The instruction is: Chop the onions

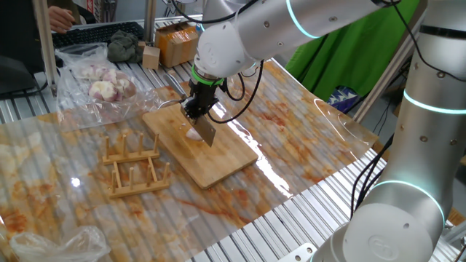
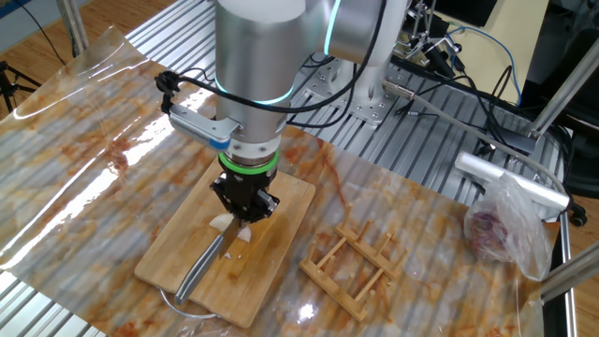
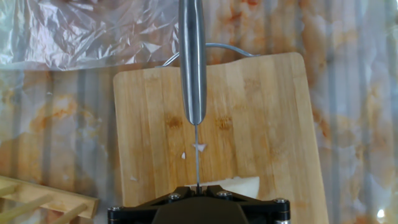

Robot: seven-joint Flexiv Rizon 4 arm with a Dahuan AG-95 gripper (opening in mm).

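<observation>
A pale whitish onion [image 3: 239, 185] lies on the wooden cutting board [image 3: 261, 112], just right of the blade and close under the hand. Small white bits [image 3: 200, 147] sit on the wood in front of it. My gripper [image 3: 197, 186] is shut on a steel knife [image 3: 193, 62], whose thin blade runs edge-on from the jaws out to the round metal handle. In one fixed view the gripper [image 1: 196, 109] stands over the board [image 1: 226, 160] with the blade [image 1: 206, 133] down beside the onion [image 1: 192, 134]. In the other fixed view onion pieces [image 2: 221, 223] lie beside the gripper [image 2: 245, 208], and the handle [image 2: 198, 270] points down-left.
A clear plastic bag of pinkish onions [image 1: 105, 84] lies behind the board at the left. A wooden rack [image 1: 135, 167] stands beside the board. A cardboard box [image 1: 175, 44] sits at the back. A stained plastic sheet [image 1: 306, 124] covers the table.
</observation>
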